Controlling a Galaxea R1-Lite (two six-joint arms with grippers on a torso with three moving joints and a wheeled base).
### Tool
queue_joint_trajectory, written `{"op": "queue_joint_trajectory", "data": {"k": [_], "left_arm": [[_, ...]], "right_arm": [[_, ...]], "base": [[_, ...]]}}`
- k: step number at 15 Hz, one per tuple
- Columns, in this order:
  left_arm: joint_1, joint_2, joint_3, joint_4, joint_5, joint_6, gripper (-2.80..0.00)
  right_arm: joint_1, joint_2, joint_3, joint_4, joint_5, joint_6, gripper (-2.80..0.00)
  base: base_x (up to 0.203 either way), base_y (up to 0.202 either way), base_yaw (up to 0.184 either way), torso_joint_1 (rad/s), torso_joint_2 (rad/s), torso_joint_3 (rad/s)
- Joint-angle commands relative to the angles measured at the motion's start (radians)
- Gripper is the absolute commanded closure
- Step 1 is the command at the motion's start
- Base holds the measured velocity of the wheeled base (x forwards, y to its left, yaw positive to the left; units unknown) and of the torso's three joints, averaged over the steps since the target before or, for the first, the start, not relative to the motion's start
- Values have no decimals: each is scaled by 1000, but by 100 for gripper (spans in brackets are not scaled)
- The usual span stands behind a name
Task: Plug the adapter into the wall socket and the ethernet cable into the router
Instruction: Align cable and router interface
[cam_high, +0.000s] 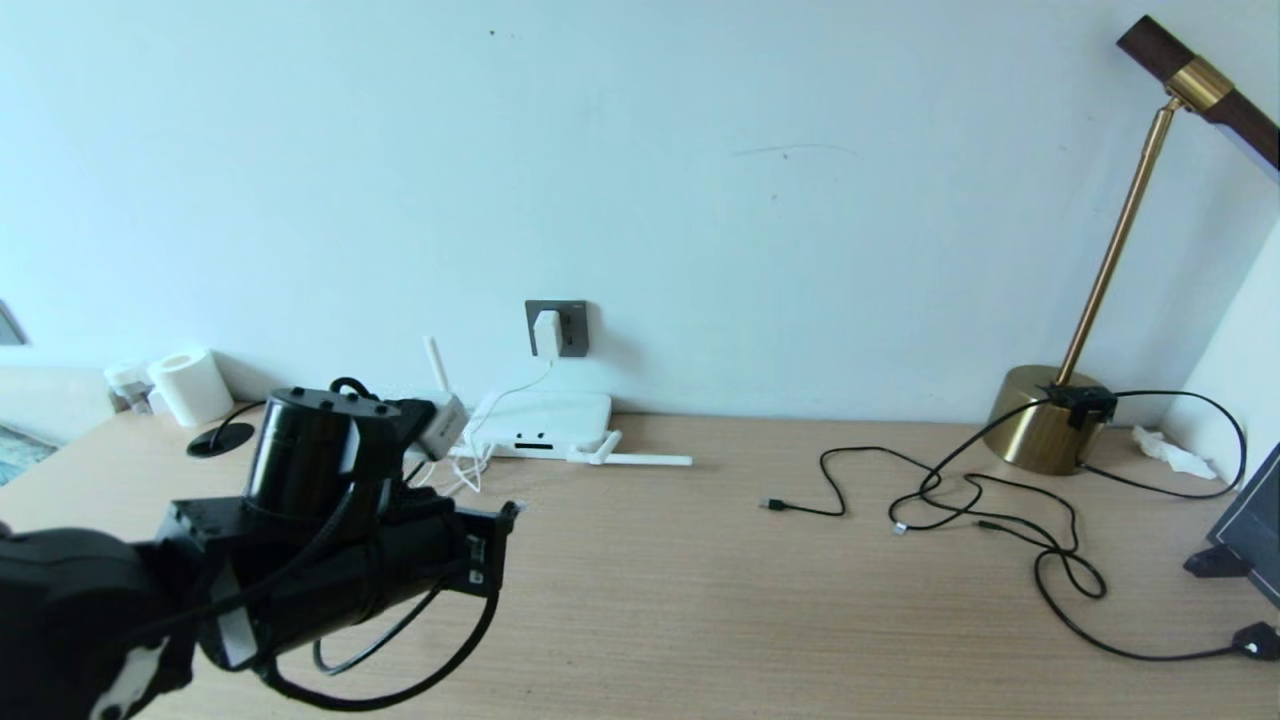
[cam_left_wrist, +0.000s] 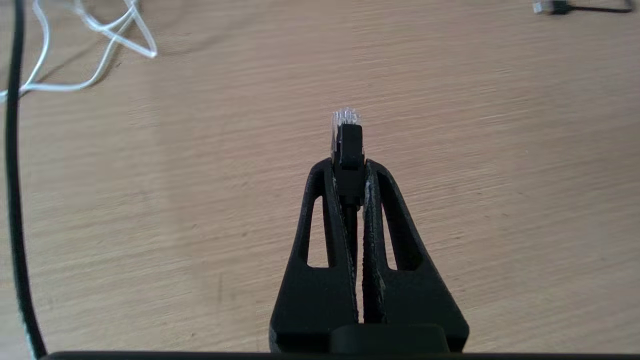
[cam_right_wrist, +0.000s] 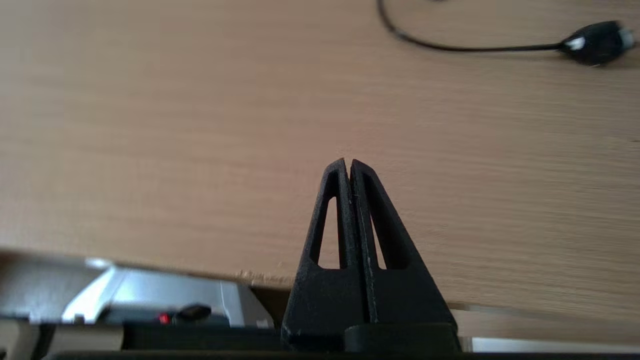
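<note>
The white adapter (cam_high: 547, 332) sits in the dark-grey wall socket (cam_high: 572, 328), and its thin white cord (cam_high: 500, 395) hangs down to the router (cam_high: 545, 422). The router lies flat against the wall with its dark ports facing me. My left gripper (cam_left_wrist: 348, 167) hovers over the bare wood in front of the router, shut on the ethernet cable's black plug (cam_left_wrist: 348, 147). The plug's clear tip sticks out past the fingertips. In the head view the left gripper (cam_high: 505, 518) is to the left of the router's front. My right gripper (cam_right_wrist: 348, 162) is shut and empty, low over the table's near edge.
Thin black cables (cam_high: 960, 500) sprawl across the right half of the table (cam_high: 650, 600), ending in a black plug (cam_high: 1255, 640). A brass lamp (cam_high: 1050, 430) stands at the back right, and a paper roll (cam_high: 192, 385) at the back left. Loops of white cord (cam_left_wrist: 100, 45) lie near the left gripper.
</note>
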Motion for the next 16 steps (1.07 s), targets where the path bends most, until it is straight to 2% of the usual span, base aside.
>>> {"op": "queue_joint_trajectory", "data": {"k": [1,2,4,5,7,9,10,12,14,16], "left_arm": [[-8,8,21,-7,10,-10,0],[-12,30,28,-41,12,-10,0],[-16,101,65,-200,51,-5,0],[-16,134,86,-250,74,-2,0],[-17,180,116,-315,104,7,0],[-17,178,88,-317,101,6,0],[-17,174,81,-315,97,5,0],[-18,179,84,-315,94,-1,0],[-18,173,82,-316,94,-34,0],[-17,184,61,-315,92,-40,0]], "right_arm": [[-17,14,11,2,4,-15,0],[-59,36,12,2,5,-37,0],[-189,41,16,2,23,-92,0],[-213,11,21,-3,41,-124,0],[-221,3,64,-116,95,-147,0],[-205,3,75,-141,106,-161,0],[-176,1,74,-139,106,-151,0],[-167,-54,76,-143,96,-106,0],[-149,-175,77,-150,59,-64,0],[-140,-279,78,-153,45,-61,0]], "base": [[0,0,0,0,0,0],[0,0,0,0,0,0],[0,0,0,0,0,0],[0,0,0,0,0,0],[0,0,0,0,0,0],[0,0,0,0,0,0],[0,0,0,0,0,0],[0,0,0,0,0,0],[0,0,0,0,0,0],[0,0,0,0,0,0]]}}
